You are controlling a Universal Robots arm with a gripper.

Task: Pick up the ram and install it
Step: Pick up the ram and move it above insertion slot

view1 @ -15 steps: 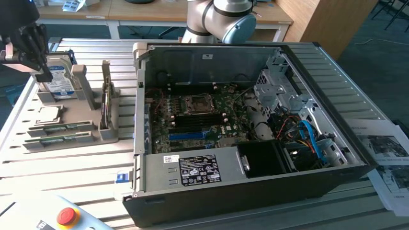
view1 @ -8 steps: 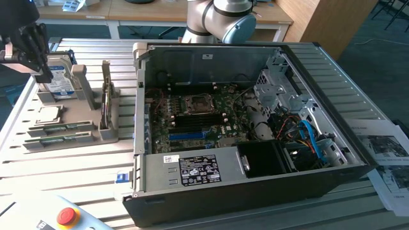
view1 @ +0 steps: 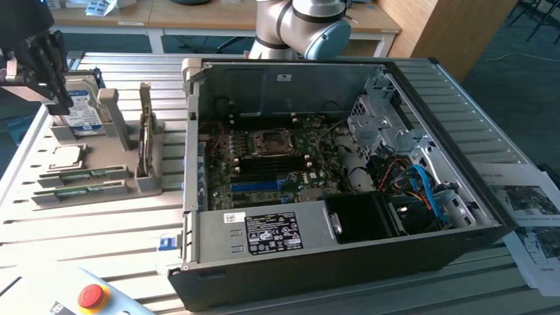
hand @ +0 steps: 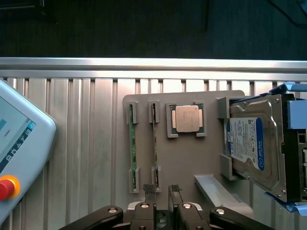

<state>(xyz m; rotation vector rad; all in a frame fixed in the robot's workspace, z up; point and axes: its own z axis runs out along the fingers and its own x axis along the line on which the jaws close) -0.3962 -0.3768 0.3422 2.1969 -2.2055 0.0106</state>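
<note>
The ribbed table [view1: 105, 230] carries the open computer case [view1: 350, 262] and, beside it, a grey holder [hand: 192, 158]. The ram [hand: 154, 143] sits in the holder's clips, next to a twin stick [hand: 131, 143]. The jaws hover over the holder's edge, partly open and empty. This looks like the approach to the pick, which calls for lining up across the ram's thin edge.

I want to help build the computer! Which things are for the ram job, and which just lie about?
For the job: ram sticks, gripper, motherboard.
Lying about: processor chip, hard drive, control pendant, papers.
</note>
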